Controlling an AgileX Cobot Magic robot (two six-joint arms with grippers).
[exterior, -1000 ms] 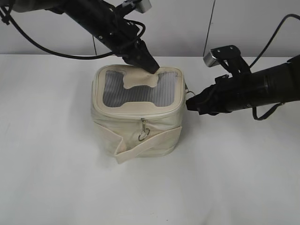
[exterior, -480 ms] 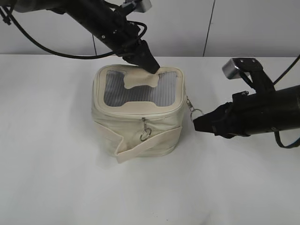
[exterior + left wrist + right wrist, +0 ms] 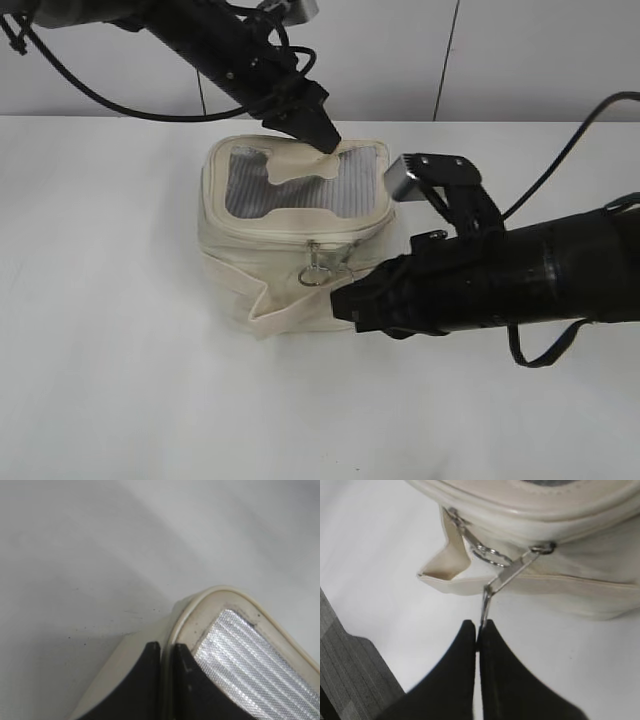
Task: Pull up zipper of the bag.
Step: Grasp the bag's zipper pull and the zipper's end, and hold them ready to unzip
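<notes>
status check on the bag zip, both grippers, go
Left gripper shut, pinching back rim of bag lid. Right gripper shut on zipper pull ring, near second pull at the front. Nothing in the way.

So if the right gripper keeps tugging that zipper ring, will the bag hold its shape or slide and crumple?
The bag is probably soft: its front wall already creases near the strap. It looks light, so it might slide without the left gripper holding the lid's rim. The thin zipper ring, pinched in the right gripper, could slip out.
</notes>
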